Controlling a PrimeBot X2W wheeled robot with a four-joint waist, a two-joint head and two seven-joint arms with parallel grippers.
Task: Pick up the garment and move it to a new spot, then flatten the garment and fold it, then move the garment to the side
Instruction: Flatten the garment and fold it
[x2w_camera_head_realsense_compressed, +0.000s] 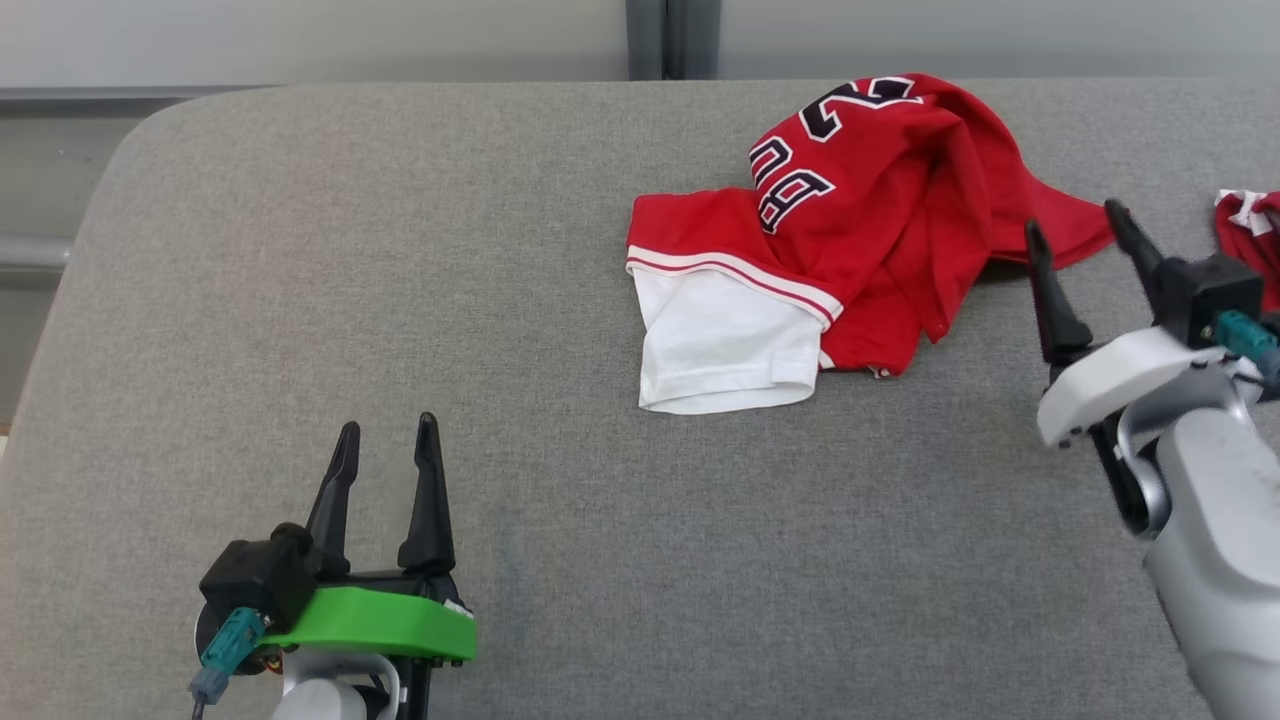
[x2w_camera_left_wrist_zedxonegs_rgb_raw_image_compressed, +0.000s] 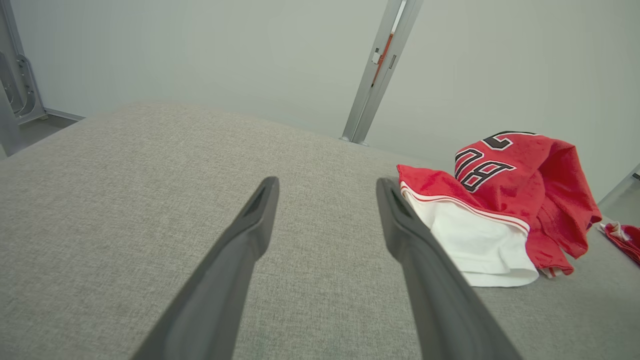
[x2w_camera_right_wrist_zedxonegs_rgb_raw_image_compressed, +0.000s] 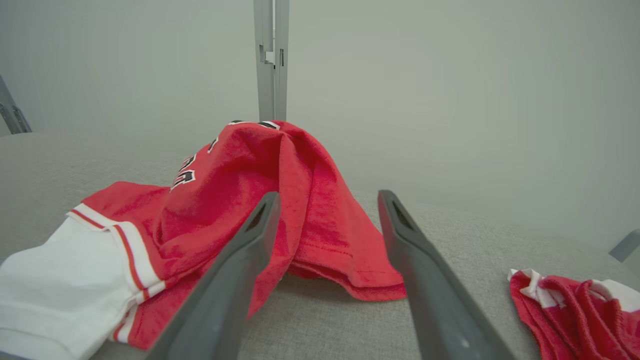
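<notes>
The garment (x2w_camera_head_realsense_compressed: 880, 220) is a red jersey with black-and-white letters and a white sleeve, lying crumpled on the grey table at the back right. It also appears in the left wrist view (x2w_camera_left_wrist_zedxonegs_rgb_raw_image_compressed: 525, 180) and the right wrist view (x2w_camera_right_wrist_zedxonegs_rgb_raw_image_compressed: 240, 200). My right gripper (x2w_camera_head_realsense_compressed: 1073, 215) is open just off the garment's right edge, with its fingers apart and nothing between them. In the right wrist view the right gripper (x2w_camera_right_wrist_zedxonegs_rgb_raw_image_compressed: 328, 194) frames the jersey's red hem. My left gripper (x2w_camera_head_realsense_compressed: 388, 424) stands open at the near left, far from the garment, with bare table between its fingers (x2w_camera_left_wrist_zedxonegs_rgb_raw_image_compressed: 327, 181).
A second small red-and-white cloth piece (x2w_camera_head_realsense_compressed: 1250, 225) lies at the table's right edge, right of my right gripper, and shows again in the right wrist view (x2w_camera_right_wrist_zedxonegs_rgb_raw_image_compressed: 575, 300). The grey fabric table (x2w_camera_head_realsense_compressed: 400, 250) stretches wide to the left. A pale wall with a metal post (x2w_camera_right_wrist_zedxonegs_rgb_raw_image_compressed: 270, 55) stands behind.
</notes>
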